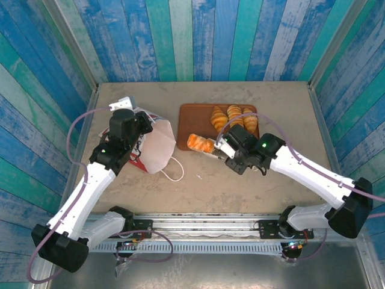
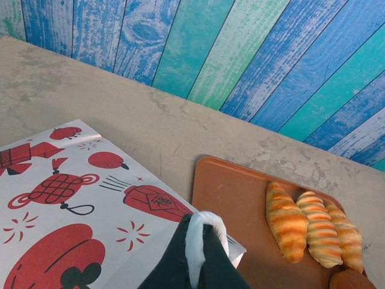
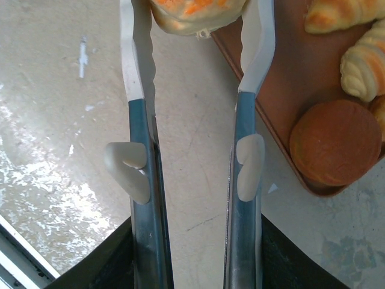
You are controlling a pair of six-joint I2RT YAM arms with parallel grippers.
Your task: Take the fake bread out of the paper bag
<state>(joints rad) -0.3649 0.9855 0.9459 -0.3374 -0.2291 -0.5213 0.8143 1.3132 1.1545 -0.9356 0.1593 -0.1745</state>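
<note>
The paper bag [image 1: 157, 147], white with red prints [image 2: 72, 205], lies on its side left of centre, its mouth facing the tray. My left gripper [image 1: 139, 123] is shut on the bag's white loop handle [image 2: 201, 235]. My right gripper [image 1: 231, 153] is shut on a pair of metal tongs [image 3: 141, 150]. The tongs' white tips clamp an orange-brown piece of fake bread [image 1: 200, 143] [image 3: 192, 15] at the near left corner of the brown tray [image 1: 192, 117]. Three golden croissants [image 1: 233, 116] [image 2: 307, 226] and a round brown roll [image 3: 335, 141] lie on the tray.
The tray [image 2: 234, 198] sits at the back centre, just right of the bag. A second loop handle [image 1: 174, 168] trails on the table in front of the bag. Blue plank walls close in the table's left, back and right sides.
</note>
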